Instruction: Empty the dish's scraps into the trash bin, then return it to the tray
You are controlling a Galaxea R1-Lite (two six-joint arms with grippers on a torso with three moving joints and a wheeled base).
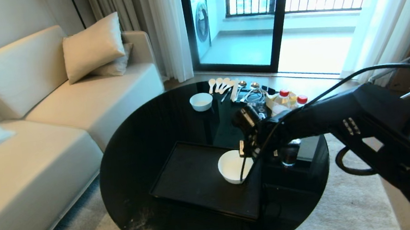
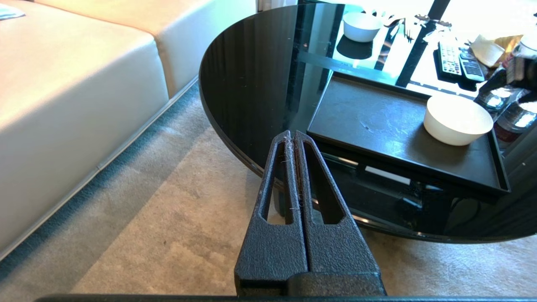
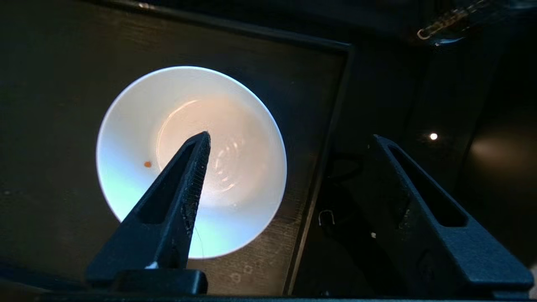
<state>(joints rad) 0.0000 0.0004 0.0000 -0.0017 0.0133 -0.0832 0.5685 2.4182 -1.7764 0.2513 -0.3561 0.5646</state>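
The dish (image 1: 230, 166) (image 3: 235, 159), a glossy white bowl, stands upright on the right part of the black tray (image 1: 193, 175) (image 3: 50, 105) (image 2: 377, 117). It is empty apart from one tiny orange speck (image 3: 147, 164) on its inner wall. My right gripper (image 1: 248, 152) (image 3: 290, 135) hangs open just above it, holding nothing. One finger is over the bowl, the other is past the tray's right rim. My left gripper (image 2: 292, 133) is shut and empty, parked low beside the table's near-left edge. The trash bin is out of view.
The tray lies on a round black glass table (image 1: 135, 151). At its far side are a smaller white bowl (image 1: 201, 101), spoons (image 1: 221, 84), red-capped bottles (image 1: 285, 99) and remotes (image 2: 451, 56). A cream sofa (image 1: 35, 132) stands to the left.
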